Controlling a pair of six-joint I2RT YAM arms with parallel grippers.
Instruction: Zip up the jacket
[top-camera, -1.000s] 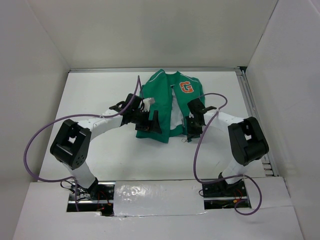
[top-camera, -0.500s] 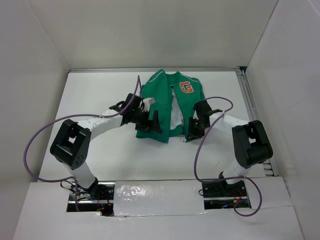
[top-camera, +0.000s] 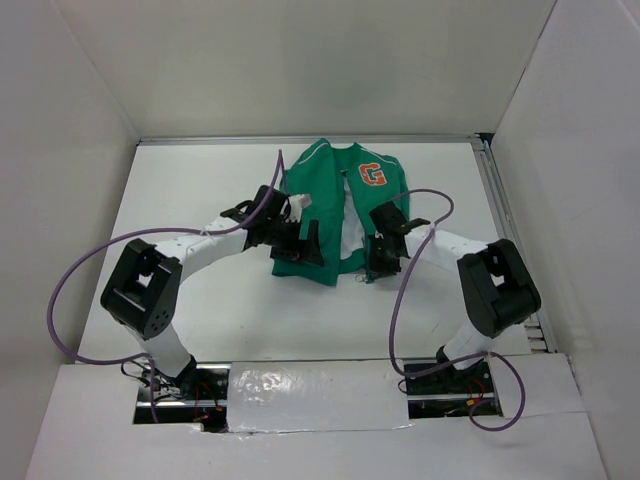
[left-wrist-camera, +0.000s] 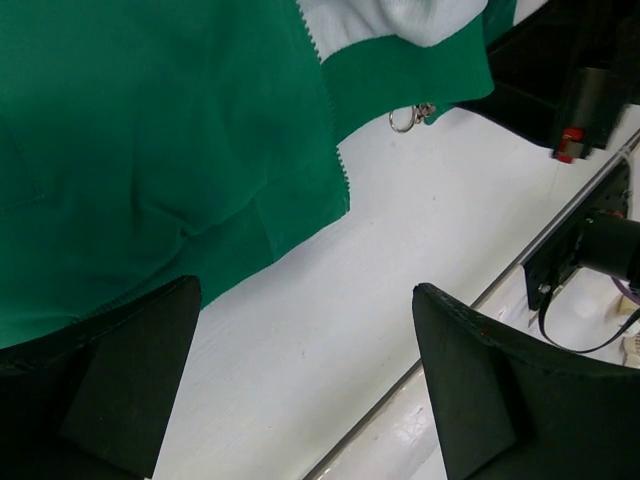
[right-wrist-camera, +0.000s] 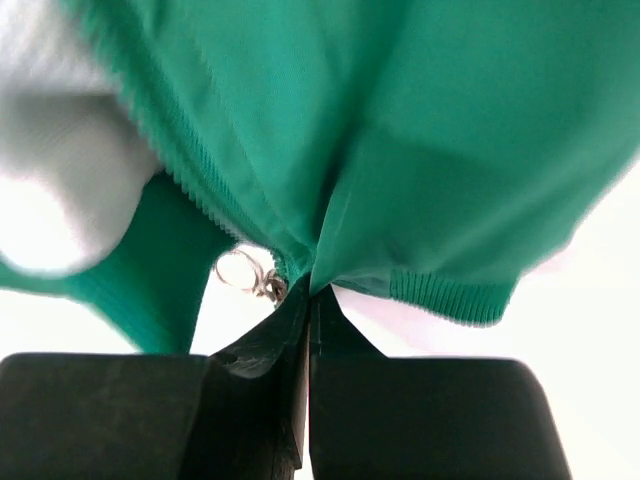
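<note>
The jacket (top-camera: 335, 210) is seen wholly unzipped at frame centre. Its hem by the zip ring (right-wrist-camera: 240, 272) is pinched by the right gripper (right-wrist-camera: 308, 297); the left gripper (left-wrist-camera: 305, 300) is held spread.

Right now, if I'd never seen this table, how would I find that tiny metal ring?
Find the green jacket lying open on the white table. Follow its bottom hem to the front edge pinched by the right pincer. The ring sits there beside the pincer tips, the only shiny metal bit on all that cloth.
</note>
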